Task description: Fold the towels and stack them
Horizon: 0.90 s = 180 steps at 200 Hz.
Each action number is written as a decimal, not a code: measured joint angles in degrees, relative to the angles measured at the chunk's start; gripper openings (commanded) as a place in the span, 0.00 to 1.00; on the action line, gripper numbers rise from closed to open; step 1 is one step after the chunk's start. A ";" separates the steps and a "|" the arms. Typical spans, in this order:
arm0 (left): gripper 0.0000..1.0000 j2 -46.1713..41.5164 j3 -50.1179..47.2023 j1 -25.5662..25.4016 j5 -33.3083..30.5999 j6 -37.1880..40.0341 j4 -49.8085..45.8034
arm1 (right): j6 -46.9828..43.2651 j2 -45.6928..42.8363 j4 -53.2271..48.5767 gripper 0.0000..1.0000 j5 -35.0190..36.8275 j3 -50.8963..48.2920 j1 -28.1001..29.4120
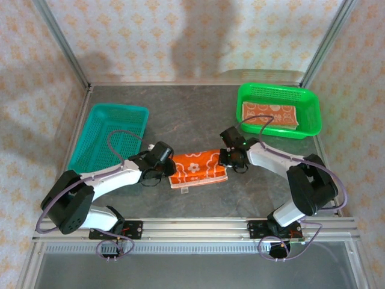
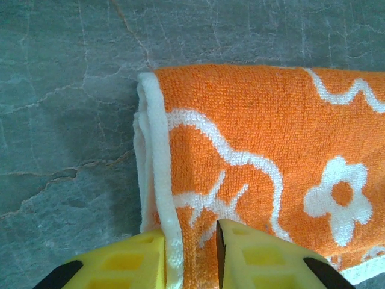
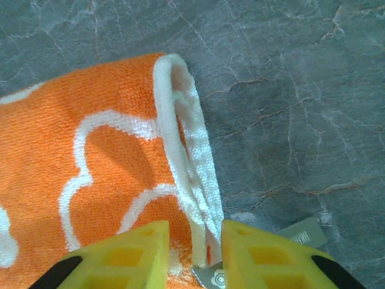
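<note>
Clamping the orange towel point(image 1: 197, 168) at both hems, left gripper point(image 2: 190, 235) and right gripper point(image 3: 196, 232) should lift level, keeping layers aligned.

Grey stone-look table point(image 1: 192, 114), orange towel point(image 1: 197, 170), teal basket point(image 1: 120, 108), green basket point(image 1: 271, 90)

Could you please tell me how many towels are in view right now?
2: one orange towel lies folded in the middle of the table; one patterned towel sits in the green basket, right rear. More may be hidden beneath it.
</note>
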 measured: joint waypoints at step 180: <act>0.00 -10.56 -1.01 -0.28 0.57 -4.46 -1.03 | -0.24 -7.04 -2.95 0.00 -0.61 -0.02 0.00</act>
